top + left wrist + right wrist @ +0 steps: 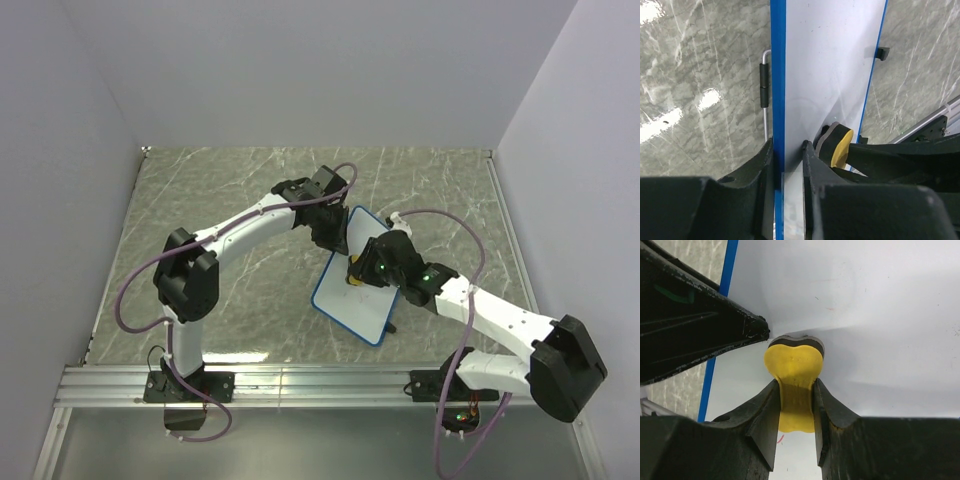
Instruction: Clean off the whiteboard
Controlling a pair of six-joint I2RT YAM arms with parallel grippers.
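Note:
The whiteboard (pixel 362 285), white with a thin blue frame, lies tilted in the table's middle. My left gripper (pixel 332 232) is shut on its left edge; in the left wrist view the two fingers clamp the blue frame (pixel 778 75) at the gripper (pixel 789 150). My right gripper (pixel 358 270) is shut on the yellow eraser (pixel 792 365), squeezing it and pressing its dark felt side against the whiteboard (pixel 880 315). The eraser also shows in the left wrist view (pixel 841 147). A small red mark (pixel 780 438) remains on the board below the eraser.
The green marble tabletop (pixel 230 190) is enclosed by grey walls. A metal rail (pixel 300 385) runs along the near edge. The whiteboard's wire stand (pixel 763 85) and a black clip (pixel 882 52) stick out at its sides.

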